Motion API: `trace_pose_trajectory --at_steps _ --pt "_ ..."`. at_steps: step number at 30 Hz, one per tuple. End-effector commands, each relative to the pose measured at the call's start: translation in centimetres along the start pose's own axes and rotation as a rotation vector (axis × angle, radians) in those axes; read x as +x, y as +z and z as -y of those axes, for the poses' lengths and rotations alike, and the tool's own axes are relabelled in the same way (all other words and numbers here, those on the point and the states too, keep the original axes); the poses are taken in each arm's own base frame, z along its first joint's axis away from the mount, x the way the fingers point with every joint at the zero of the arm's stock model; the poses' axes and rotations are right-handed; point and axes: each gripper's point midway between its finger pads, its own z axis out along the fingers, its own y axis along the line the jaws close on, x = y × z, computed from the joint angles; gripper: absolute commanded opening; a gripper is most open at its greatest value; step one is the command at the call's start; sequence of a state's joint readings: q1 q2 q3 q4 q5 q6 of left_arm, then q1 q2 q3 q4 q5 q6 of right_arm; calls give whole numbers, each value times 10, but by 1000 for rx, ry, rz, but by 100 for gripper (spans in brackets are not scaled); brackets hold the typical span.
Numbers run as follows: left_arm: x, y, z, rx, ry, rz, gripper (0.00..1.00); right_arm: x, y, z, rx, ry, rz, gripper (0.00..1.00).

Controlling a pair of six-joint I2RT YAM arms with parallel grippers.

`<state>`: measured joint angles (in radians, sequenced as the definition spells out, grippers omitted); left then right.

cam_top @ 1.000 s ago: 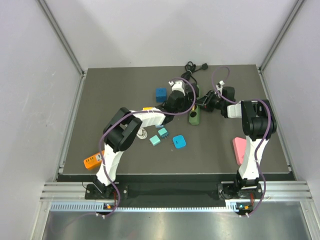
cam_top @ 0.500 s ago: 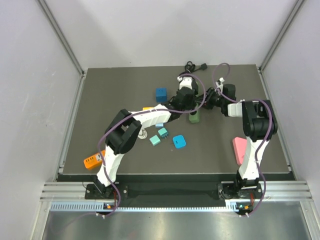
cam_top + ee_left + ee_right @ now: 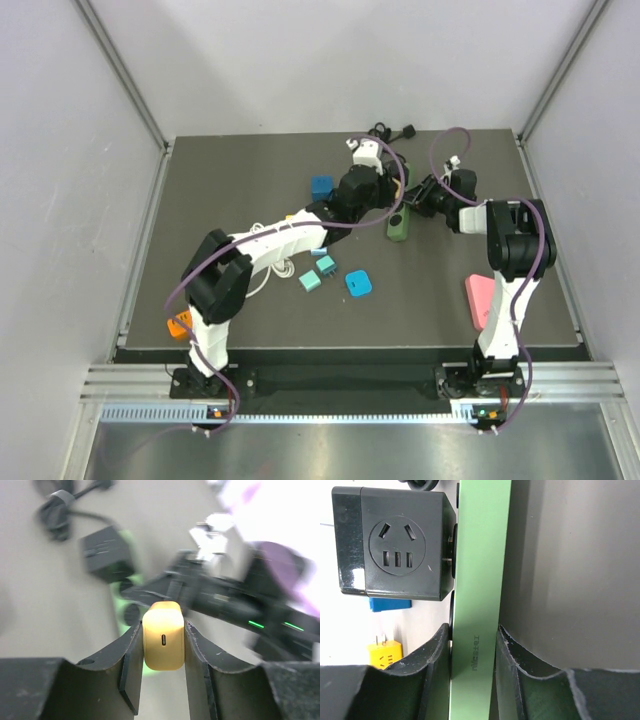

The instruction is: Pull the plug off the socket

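Note:
The yellow plug (image 3: 163, 641), a rounded block with a small port on its face, is clamped between the fingers of my left gripper (image 3: 163, 627) and held off the socket. The socket is a long green power strip (image 3: 398, 224) lying near the table's back middle. It appears blurred behind the plug in the left wrist view (image 3: 124, 611). My right gripper (image 3: 474, 630) is shut on the strip's narrow side (image 3: 481, 580). In the top view my left gripper (image 3: 383, 193) is just left of the strip and my right gripper (image 3: 421, 199) is at its right.
A black adapter cube (image 3: 395, 542) is plugged into the strip's far end. The strip's black cable (image 3: 392, 133) is coiled at the back. A blue block (image 3: 322, 187), teal blocks (image 3: 317, 273), an orange adapter (image 3: 180, 323) and a pink item (image 3: 479, 297) lie around. A yellow pronged adapter (image 3: 385, 653) shows at the left.
My left gripper has lifted away from the strip toward the back with the yellow plug in it. The strip has shifted slightly back and right in my right gripper.

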<state>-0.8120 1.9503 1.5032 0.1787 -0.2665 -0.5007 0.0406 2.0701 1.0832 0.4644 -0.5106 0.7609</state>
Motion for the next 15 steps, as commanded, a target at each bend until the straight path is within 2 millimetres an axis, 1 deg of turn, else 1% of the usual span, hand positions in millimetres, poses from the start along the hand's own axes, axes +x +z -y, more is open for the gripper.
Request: trace_pose_trajectory --at_steps 1,2,3,4,5,6,7,8,9,11,12,13,15 --pt "-49 -38 31 94 48 72 0 -21 4 22 94 -53 82 0" --pt "-40 -44 28 96 61 34 0 -21 4 22 90 -52 77 0" --pt "-24 -52 25 96 82 -34 0 -21 6 21 85 -52 72 0" --pt "-19 -65 35 165 89 -82 0 -20 6 20 80 -52 67 0" --pt "-2 -71 29 168 102 -140 0 -20 6 21 81 -53 66 0" --pt "13 -84 23 167 110 -218 0 -20 6 20 80 -50 65 0" --pt "22 -90 20 180 111 -258 0 -20 6 20 74 -49 65 0" --pt "34 -100 27 242 96 -319 0 -21 6 18 63 -51 68 0" --pt "47 -106 22 254 87 -362 0 -20 4 19 58 -48 70 0" --pt "50 -114 29 321 61 -380 0 -21 3 17 40 -45 76 0" --pt "57 -115 22 307 58 -391 0 -20 3 17 40 -44 72 0" --pt "56 -114 20 302 51 -384 0 -20 3 15 32 -49 68 0" --pt "61 -114 17 302 24 -402 0 -19 3 14 25 -51 67 0"
